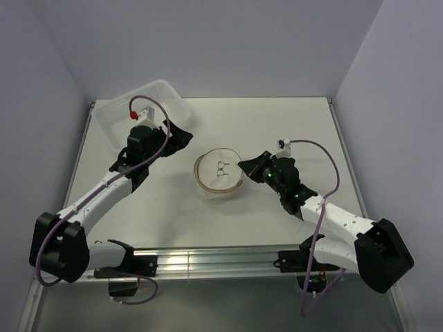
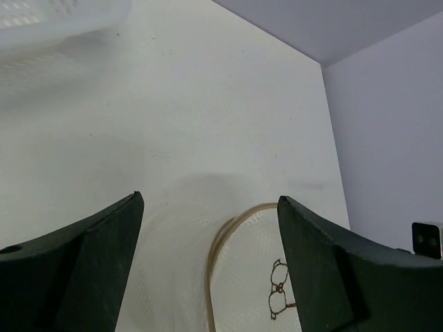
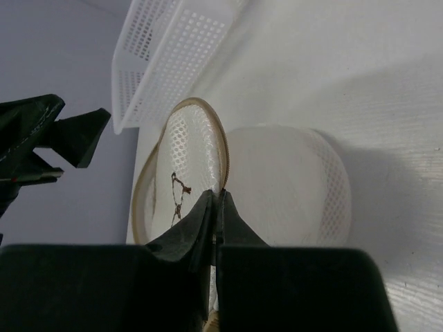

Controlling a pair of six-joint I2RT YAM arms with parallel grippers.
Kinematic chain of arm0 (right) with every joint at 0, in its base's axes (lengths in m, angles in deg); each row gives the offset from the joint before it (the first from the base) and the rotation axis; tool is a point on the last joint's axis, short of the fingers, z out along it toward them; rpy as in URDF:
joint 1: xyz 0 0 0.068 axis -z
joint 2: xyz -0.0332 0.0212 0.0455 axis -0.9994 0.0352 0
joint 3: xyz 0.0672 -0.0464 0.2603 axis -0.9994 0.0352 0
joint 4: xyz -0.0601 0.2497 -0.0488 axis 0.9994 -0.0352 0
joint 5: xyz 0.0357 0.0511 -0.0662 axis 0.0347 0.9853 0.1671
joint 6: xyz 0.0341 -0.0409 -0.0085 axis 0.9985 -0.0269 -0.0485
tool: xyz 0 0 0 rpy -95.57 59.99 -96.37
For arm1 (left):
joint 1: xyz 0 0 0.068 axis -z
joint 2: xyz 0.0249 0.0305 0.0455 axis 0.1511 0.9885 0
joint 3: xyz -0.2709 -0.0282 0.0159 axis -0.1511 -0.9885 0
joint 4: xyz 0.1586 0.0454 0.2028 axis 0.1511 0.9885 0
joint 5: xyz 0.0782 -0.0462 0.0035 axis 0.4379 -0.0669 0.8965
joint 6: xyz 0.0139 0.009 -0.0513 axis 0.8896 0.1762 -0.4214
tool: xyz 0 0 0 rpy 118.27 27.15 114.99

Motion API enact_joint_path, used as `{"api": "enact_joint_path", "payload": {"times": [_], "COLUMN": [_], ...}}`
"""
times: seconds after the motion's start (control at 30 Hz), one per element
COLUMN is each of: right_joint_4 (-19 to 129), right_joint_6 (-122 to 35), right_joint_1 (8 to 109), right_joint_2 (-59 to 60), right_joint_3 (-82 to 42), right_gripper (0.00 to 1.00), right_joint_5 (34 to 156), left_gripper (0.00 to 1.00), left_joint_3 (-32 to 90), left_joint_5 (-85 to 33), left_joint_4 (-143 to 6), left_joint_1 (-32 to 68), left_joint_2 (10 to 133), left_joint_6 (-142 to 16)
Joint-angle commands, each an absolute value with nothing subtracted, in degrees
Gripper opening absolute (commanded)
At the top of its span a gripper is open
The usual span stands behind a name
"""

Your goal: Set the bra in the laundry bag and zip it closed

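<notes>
- The laundry bag [image 1: 219,174] sits near the middle of the table [image 1: 291,124], its round disc [image 3: 181,173] with the small bra icon facing up.
- Through the mesh, the body of the bag [image 3: 291,187] looks full and pale cream. I cannot pick out the bra's cups or straps in there.
- A tan rim [image 3: 223,149] runs around the disc. I cannot tell whether the zipper along it is done up.
- My right gripper [image 3: 216,204] is at the bag's right edge, jaws pinched together on that tan rim.
- My left gripper [image 2: 209,207] hangs above the table on the bag's left and far side, apart from it. Its jaws are spread wide with nothing between them. In the left wrist view the bag's rim shows just below the gap.
- The perforated white basket [image 1: 159,90] stands at the far left corner of the table, well apart from the bag, and my left arm reaches across its near edge.
</notes>
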State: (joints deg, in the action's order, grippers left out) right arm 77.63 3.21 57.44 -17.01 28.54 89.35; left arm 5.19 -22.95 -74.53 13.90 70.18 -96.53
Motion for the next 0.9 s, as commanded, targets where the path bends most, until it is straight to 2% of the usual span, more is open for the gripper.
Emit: {"api": "enact_joint_path", "payload": {"times": [0.0, 0.17, 0.27, 0.47, 0.6, 0.7, 0.73, 0.8, 0.83, 0.87], "right_joint_4": [83.34, 84.3, 86.32, 86.07, 85.09, 84.83, 84.83, 84.13, 83.08, 82.55], "right_joint_6": [7.79, 8.93, 10.07, 11.39, 11.13, 11.13, 10.95, 10.6, 10.43, 10.34], "right_joint_1": [53.2, 50.72, 50.46, 47.65, 46.15, 45.71, 45.45, 44.57, 44.31, 44.22], "right_joint_2": [-19.5, -17.39, -15.46, -15.28, -15.89, -17.21, -17.56, -18.35, -19.31, -19.84], "right_joint_3": [29.57, 28.17, 28.6, 29.31, 29.66, 30.71, 31.5, 32.21, 32.99, 33.44], "right_gripper": [0.0, 0.0, 0.0, 0.0, 0.0, 0.0, 0.0, 0.0, 0.0, 0.0], "right_joint_5": [77.37, 74.52, 74.7, 72.07, 70.39, 70.04, 69.87, 69.25, 68.99, 68.9], "left_gripper": [0.85, 0.81, 0.8, 0.8, 0.78, 0.55, 0.44, 0.32, 0.19, 0.14], "left_joint_3": [4.63, -5.4, -14.43, -20.44, -18.52, -18.25, -18.33, -18.16, -17.55, -17.2], "left_joint_5": [-18.33, -18.33, -16.31, -15.59, -17.53, -18.42, -18.33, -18.33, -18.33, -18.33], "left_joint_4": [-70.11, -67.11, -68.07, -77.81, -85.29, -87.94, -88.12, -88.21, -87.16, -86.8], "left_joint_1": [13.72, 16.0, 22.84, 29.1, 29.71, 29.81, 29.81, 29.81, 29.81, 29.89], "left_joint_2": [62.16, 50.36, 43.86, 44.45, 50.77, 53.15, 53.42, 53.94, 54.12, 54.12], "left_joint_6": [-95.15, -100.33, -106.21, -113.7, -112.82, -112.64, -112.73, -112.03, -111.68, -110.98]}}
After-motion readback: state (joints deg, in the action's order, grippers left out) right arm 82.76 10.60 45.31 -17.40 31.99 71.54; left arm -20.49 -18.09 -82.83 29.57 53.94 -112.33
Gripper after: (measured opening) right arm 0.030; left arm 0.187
